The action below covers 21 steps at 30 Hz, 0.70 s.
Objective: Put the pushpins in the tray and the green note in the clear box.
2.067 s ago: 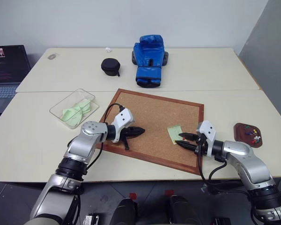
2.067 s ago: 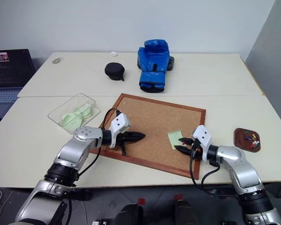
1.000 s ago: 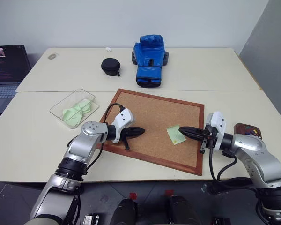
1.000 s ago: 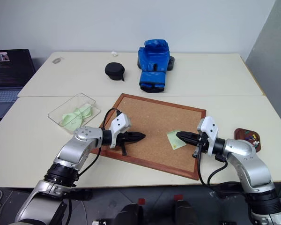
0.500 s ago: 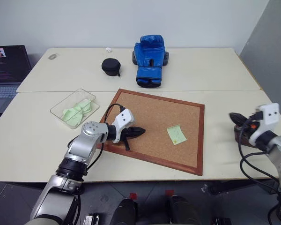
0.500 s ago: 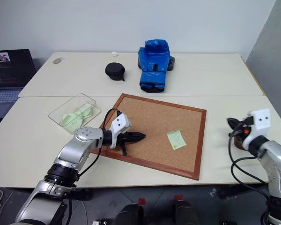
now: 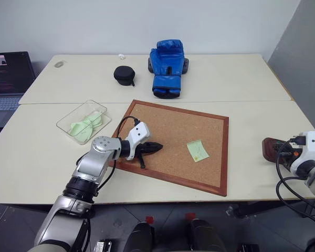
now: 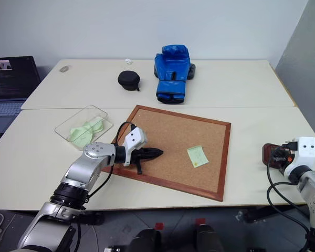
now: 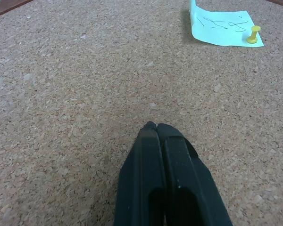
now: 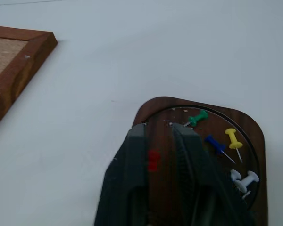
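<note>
The dark reddish-brown tray [image 10: 179, 106] sits right of the corkboard [image 7: 168, 126]. It holds a green pushpin [image 10: 198, 117] among blue, yellow and white ones. My right gripper [image 10: 159, 129] hovers over the tray, open a little. A red pushpin [image 10: 153, 160] shows in the gap between its fingers. The green note [image 7: 198, 150] lies on the corkboard, with a yellow pin [image 9: 252, 35] stuck in its corner. My left gripper [image 9: 155, 127] is shut with nothing in it, resting on the cork left of the note. The clear box [image 7: 61, 125] stands left of the board, with green papers inside.
A blue boxing glove [image 7: 167, 67] and a round black case [image 7: 124, 74] lie on the far table. A laptop [image 7: 8, 79] stands at the far left. The table's right edge runs just beyond the tray.
My right gripper swung from the note on the corkboard rightward to above the tray, and its fingers closed somewhat. The left gripper stayed put.
</note>
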Motion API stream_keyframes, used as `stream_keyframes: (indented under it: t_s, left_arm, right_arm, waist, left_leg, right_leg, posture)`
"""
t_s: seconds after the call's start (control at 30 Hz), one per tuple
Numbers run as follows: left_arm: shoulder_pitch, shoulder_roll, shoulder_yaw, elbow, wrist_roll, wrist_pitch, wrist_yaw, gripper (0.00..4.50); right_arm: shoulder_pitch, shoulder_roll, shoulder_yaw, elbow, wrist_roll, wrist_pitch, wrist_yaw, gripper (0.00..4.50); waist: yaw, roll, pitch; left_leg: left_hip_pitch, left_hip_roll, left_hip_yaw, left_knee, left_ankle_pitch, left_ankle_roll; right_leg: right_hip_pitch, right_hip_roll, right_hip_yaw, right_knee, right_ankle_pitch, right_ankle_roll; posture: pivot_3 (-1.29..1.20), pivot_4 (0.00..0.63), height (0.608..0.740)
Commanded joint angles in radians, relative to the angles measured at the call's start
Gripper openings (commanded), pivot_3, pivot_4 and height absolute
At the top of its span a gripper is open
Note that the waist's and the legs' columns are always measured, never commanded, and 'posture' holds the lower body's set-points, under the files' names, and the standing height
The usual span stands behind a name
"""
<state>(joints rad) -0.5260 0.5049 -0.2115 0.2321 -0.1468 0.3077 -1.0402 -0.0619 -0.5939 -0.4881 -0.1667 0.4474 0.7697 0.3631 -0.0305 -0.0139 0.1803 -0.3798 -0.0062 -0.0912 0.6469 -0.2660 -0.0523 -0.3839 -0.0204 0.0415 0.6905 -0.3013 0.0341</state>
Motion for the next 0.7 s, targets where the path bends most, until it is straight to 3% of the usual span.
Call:
stream_keyframes:
  t_s: [0.03, 0.3, 0.4, 0.57, 0.7]
  left_arm:
    - [-0.003, -0.005, -0.024, 0.015, 0.024, 0.002, 0.0, 0.0]
    - [-0.002, -0.005, -0.023, 0.014, 0.023, 0.001, 0.001, 0.0]
    - [-0.001, -0.003, -0.022, 0.012, 0.022, 0.001, 0.0, 0.0]
    - [-0.005, -0.004, -0.022, 0.019, 0.024, -0.003, 0.001, 0.0]
    - [-0.011, -0.005, -0.022, 0.025, 0.025, -0.006, 0.001, 0.0]
  right_arm:
    - [-0.026, -0.021, -0.013, 0.013, -0.019, -0.035, -0.008, 2.08]
    - [-0.048, -0.025, -0.013, 0.028, -0.027, -0.064, 0.015, 3.6]
    - [-0.044, -0.033, 0.009, -0.022, 0.012, -0.092, 0.1, 3.6]
    - [0.024, -0.102, 0.193, -0.183, 0.015, -0.255, 0.38, 3.6]
    - [0.012, -0.115, 0.339, -0.262, 0.013, -0.291, 0.482, 3.6]
  waist:
    - [0.0, 0.0, 0.0]
    - [0.0, 0.0, 0.0]
    - [0.0, 0.0, 0.0]
    - [-0.002, 0.001, 0.0]
    - [-0.001, 0.0, 0.0]
  left_leg:
    - [0.0, 0.0, 0.0, 0.0, 0.0, 0.0]
    - [0.0, 0.0, 0.0, 0.0, 0.0, 0.0]
    - [0.0, 0.0, 0.0, 0.0, 0.0, 0.0]
    - [0.0, 0.0, 0.0, 0.0, 0.0, 0.0]
    - [0.0, 0.0, -0.001, 0.0, 0.0, 0.0]
  right_leg:
    - [0.0, 0.0, 0.0, 0.0, 0.0, 0.0]
    - [0.0, 0.0, 0.0, 0.0, 0.0, 0.0]
    - [0.0, 0.0, 0.0, 0.0, 0.0, 0.0]
    - [0.0, 0.0, 0.0, 0.0, 0.0, 0.0]
    - [0.001, 0.001, -0.001, -0.001, 0.0, 0.0]
  posture:
    - [0.0, 0.15, 0.74]
    - [0.0, 0.15, 0.74]
    - [0.0, 0.15, 0.74]
    - [0.0, 0.15, 0.74]
    - [0.0, 0.15, 0.74]
